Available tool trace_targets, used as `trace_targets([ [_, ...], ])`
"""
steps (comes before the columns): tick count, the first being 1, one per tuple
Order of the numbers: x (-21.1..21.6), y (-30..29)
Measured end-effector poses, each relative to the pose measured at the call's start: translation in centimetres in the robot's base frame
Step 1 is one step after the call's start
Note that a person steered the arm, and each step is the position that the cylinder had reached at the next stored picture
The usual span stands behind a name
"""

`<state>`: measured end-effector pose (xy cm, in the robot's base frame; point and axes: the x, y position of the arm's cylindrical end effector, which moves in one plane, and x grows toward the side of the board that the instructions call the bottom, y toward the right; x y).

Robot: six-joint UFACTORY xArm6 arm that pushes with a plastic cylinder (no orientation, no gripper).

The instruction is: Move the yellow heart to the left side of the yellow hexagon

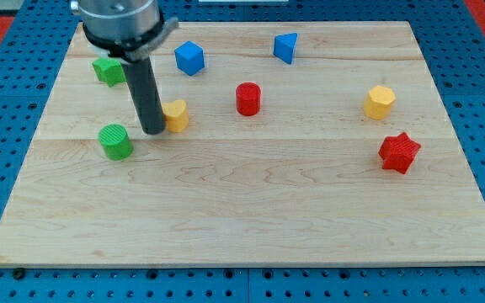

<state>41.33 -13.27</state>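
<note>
The yellow heart (177, 114) lies at the left middle of the wooden board (251, 210). My tip (153, 130) rests on the board right against the heart's left side, and the rod hides the heart's left edge. The yellow hexagon (379, 102) sits far off at the view's right.
A green cylinder (115, 141) lies just left of my tip. A green block (108, 70) is partly behind the arm at the top left. A blue cube (189, 57), a blue wedge (285, 47), a red cylinder (248, 98) and a red star (399, 152) also lie on the board.
</note>
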Motion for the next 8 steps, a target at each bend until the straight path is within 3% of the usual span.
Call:
trace_targets([
  [1,-0.1,-1.1],
  [6,-0.4,21.0],
  [8,-4.1,19.1],
])
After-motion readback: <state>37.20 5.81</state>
